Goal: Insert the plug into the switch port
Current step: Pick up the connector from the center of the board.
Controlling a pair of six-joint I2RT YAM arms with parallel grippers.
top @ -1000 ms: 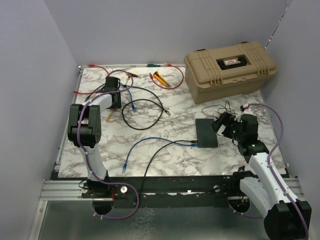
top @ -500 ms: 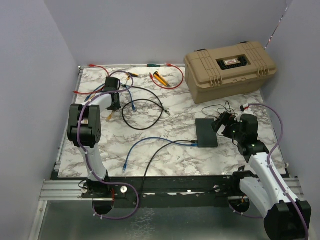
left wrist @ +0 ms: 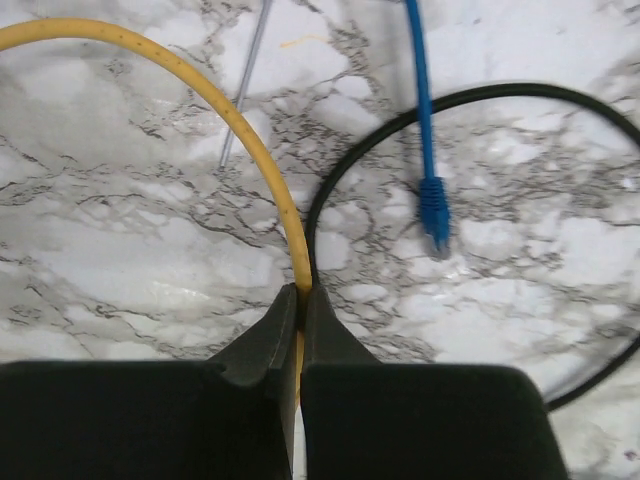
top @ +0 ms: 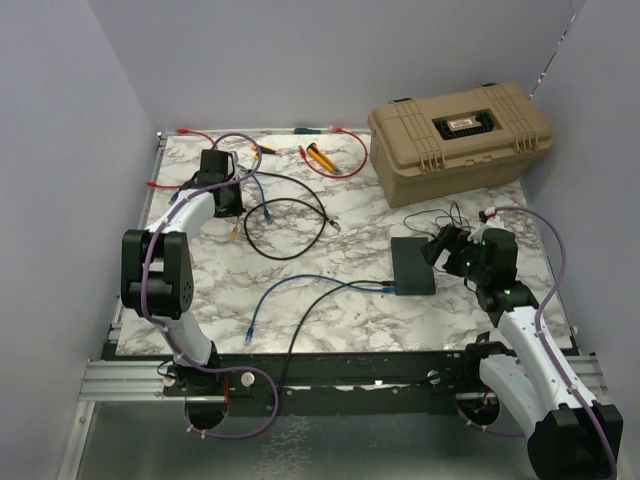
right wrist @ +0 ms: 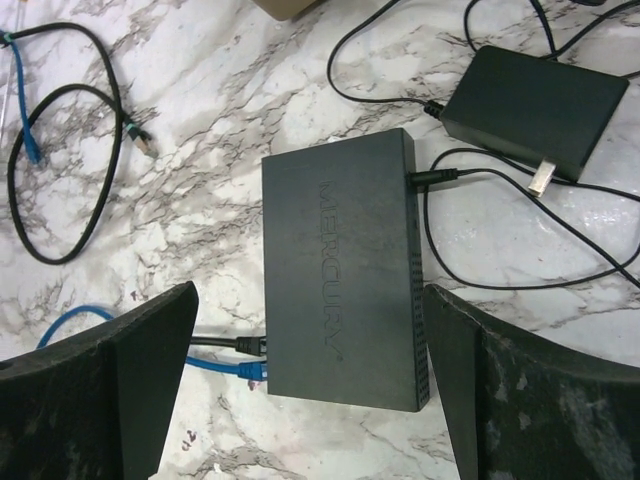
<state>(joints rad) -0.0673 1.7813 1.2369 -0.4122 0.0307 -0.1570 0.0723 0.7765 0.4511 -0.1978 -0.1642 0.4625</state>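
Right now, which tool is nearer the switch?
Right. The right tool hangs open at the right edge of the switch. The left tool is well away toward the far left, shut on a yellow cable.

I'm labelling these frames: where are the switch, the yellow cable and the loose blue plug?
switch (right wrist: 340, 270), right wrist view, middle of its top face.
yellow cable (left wrist: 238, 120), left wrist view, on its curved stretch.
blue plug (left wrist: 434, 205), left wrist view, on the connector body.
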